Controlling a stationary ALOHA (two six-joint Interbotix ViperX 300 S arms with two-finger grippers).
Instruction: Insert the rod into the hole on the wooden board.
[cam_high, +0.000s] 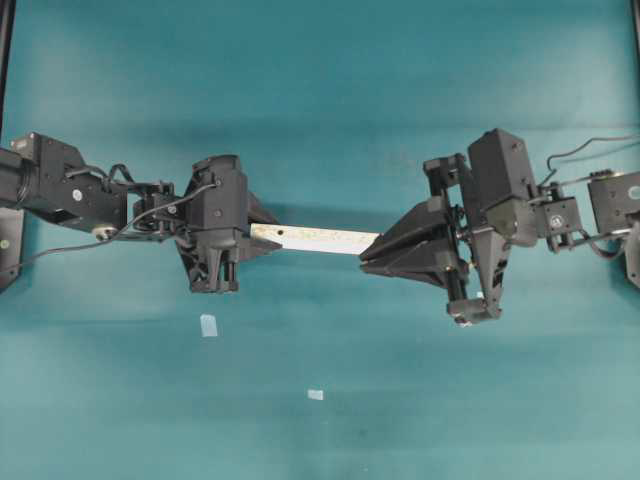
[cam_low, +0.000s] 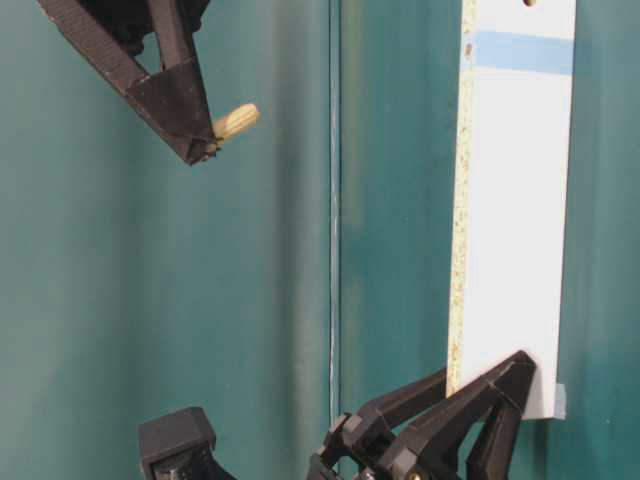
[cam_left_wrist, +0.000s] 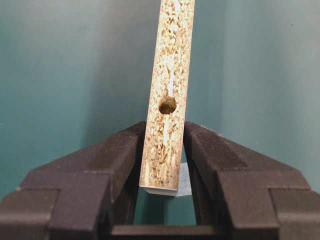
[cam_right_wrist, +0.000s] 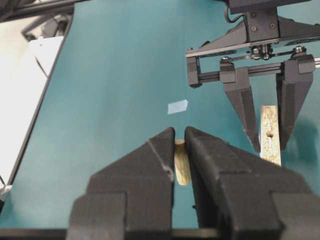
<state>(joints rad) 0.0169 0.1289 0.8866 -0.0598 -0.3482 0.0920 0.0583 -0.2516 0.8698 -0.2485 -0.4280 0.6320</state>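
Observation:
The wooden board (cam_high: 320, 238) is a narrow speckled strip standing on its long edge, its white face (cam_low: 520, 220) turned to the table-level view. My left gripper (cam_left_wrist: 165, 132) is shut on one end of it, fingers pressed to both faces. The hole (cam_low: 529, 3) shows at the far end beside a light-blue band (cam_low: 525, 52), cut by the frame's top. A darker hole (cam_left_wrist: 167, 105) sits in the speckled edge just past my left fingertips. My right gripper (cam_right_wrist: 180, 134) is shut on the rod (cam_right_wrist: 182, 165), a short cream peg (cam_low: 237, 121) that sticks out of the tips, apart from the board.
Two small light-blue tape squares (cam_high: 208, 325) (cam_high: 316, 394) lie flat on the teal table in front of the arms. The right gripper's tips (cam_high: 368, 258) hover high above the board. A pale floor strip (cam_right_wrist: 30, 75) lies beyond the table's edge.

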